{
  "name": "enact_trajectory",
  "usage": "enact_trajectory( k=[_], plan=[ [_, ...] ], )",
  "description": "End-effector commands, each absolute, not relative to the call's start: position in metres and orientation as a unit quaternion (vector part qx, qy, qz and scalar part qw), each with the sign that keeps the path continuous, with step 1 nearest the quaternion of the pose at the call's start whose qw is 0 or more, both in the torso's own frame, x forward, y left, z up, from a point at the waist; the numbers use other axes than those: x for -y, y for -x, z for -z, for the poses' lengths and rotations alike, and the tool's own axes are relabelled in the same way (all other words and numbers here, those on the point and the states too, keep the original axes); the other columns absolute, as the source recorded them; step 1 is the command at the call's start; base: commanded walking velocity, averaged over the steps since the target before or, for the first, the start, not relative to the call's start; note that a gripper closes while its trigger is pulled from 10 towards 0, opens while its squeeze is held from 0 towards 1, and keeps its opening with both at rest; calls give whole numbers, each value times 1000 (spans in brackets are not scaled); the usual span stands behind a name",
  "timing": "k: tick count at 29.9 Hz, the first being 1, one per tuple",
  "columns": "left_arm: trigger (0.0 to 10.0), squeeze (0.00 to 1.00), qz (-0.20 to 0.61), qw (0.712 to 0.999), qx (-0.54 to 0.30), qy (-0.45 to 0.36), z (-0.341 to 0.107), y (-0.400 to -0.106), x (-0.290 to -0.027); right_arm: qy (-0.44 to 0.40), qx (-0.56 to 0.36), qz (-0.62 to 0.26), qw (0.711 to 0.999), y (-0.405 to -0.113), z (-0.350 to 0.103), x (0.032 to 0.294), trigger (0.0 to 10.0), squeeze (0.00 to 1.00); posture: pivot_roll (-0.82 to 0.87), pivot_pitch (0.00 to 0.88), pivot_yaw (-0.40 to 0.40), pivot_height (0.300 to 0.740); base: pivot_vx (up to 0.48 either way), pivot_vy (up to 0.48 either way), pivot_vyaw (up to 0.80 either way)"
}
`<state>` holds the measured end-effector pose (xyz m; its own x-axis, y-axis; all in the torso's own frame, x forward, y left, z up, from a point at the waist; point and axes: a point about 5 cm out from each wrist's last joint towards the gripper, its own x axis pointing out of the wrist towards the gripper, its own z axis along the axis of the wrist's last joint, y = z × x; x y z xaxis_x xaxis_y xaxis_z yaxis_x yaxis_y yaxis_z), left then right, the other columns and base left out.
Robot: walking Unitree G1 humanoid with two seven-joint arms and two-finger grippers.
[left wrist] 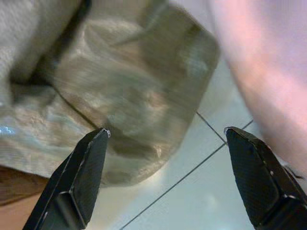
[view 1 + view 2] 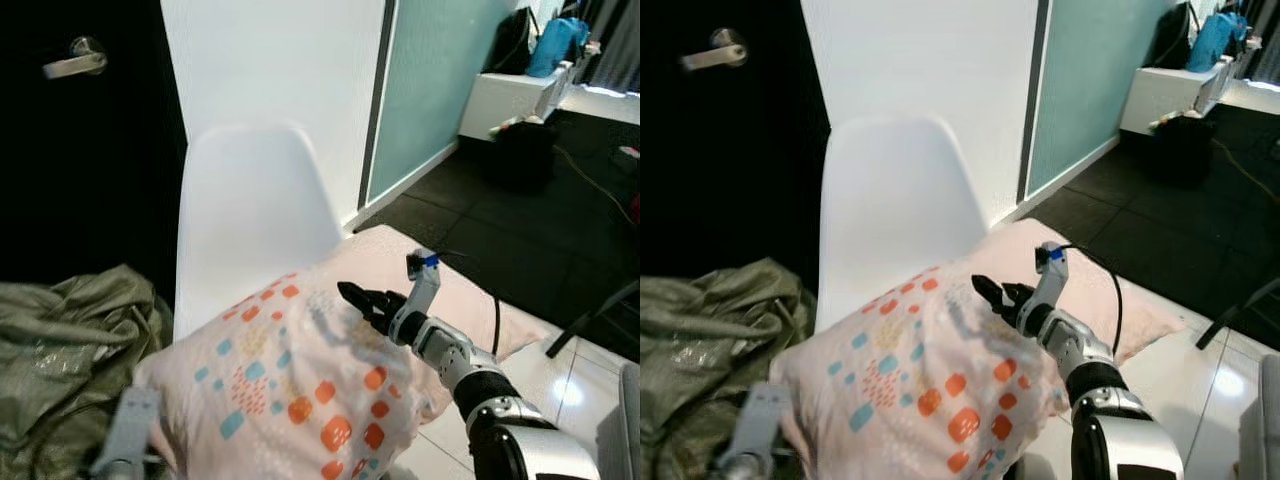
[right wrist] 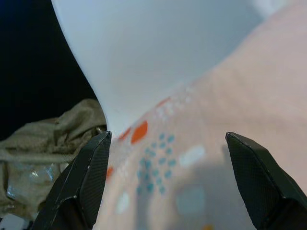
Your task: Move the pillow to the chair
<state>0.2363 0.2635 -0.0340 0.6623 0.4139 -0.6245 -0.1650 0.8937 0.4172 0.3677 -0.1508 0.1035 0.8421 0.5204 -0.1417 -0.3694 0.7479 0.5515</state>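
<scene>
The pillow (image 2: 290, 385) lies on the white chair (image 2: 250, 215), the right gripper (image 2: 362, 300) reaches over its top with fingers wide apart, and the left gripper (image 1: 168, 177) is low beside it, fingers also wide.

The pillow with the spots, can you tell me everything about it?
The soft pale-pink fabric pillow is puffy and printed with orange and teal squares and dots. It sits on the white plastic chair, leaning against the backrest. The right tool lies on its top with open fingers; the left tool is open near its lower edge.
</scene>
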Motion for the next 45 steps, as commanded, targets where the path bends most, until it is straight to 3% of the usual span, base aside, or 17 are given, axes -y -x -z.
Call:
enact_trajectory(
  k=[1,6,21,27,35,37,38,42,45],
  plan=[
    [10000,0,-152,897,-384,-157,37,-235,-257,-259,-151,-229,926,-364,-96,154,10000,0,-71,19,-54,629,0,0,0],
    [10000,0,-153,895,-390,-155,39,-233,-256,-255,-170,-200,931,-354,-77,165,10000,0,-73,16,-63,653,0,0,0],
    [10000,0,-145,892,-398,-155,41,-229,-259,-250,-170,-199,932,-352,-73,163,10000,0,-70,0,-55,710,0,0,0],
    [10000,0,-147,893,-395,-155,41,-229,-260,-227,-214,-171,935,-337,-49,170,10000,0,-62,0,-52,739,0,0,0],
    [10000,0,-144,894,-395,-155,41,-230,-259,-146,-295,-103,938,-309,-11,181,10000,0,-61,0,-52,740,0,0,0],
    [10000,0,-139,894,-396,-155,41,-230,-258,-19,-405,-73,911,-278,21,193,10000,0,-67,0,-50,740,0,0,0],
    [10000,0,-139,894,-396,-155,41,-230,-258,-19,-405,-73,911,-278,21,193,10000,0,-67,0,-50,740,0,0,0],
    [10000,0,-134,894,-398,-156,41,-231,-257,86,-495,-94,859,-242,48,201,10000,0,-68,0,-53,740,0,0,0],
    [10000,0,-133,894,-399,-155,41,-231,-256,122,-510,-117,844,-235,53,200,10000,0,-68,6,-62,740,0,0,0]
  ],
)
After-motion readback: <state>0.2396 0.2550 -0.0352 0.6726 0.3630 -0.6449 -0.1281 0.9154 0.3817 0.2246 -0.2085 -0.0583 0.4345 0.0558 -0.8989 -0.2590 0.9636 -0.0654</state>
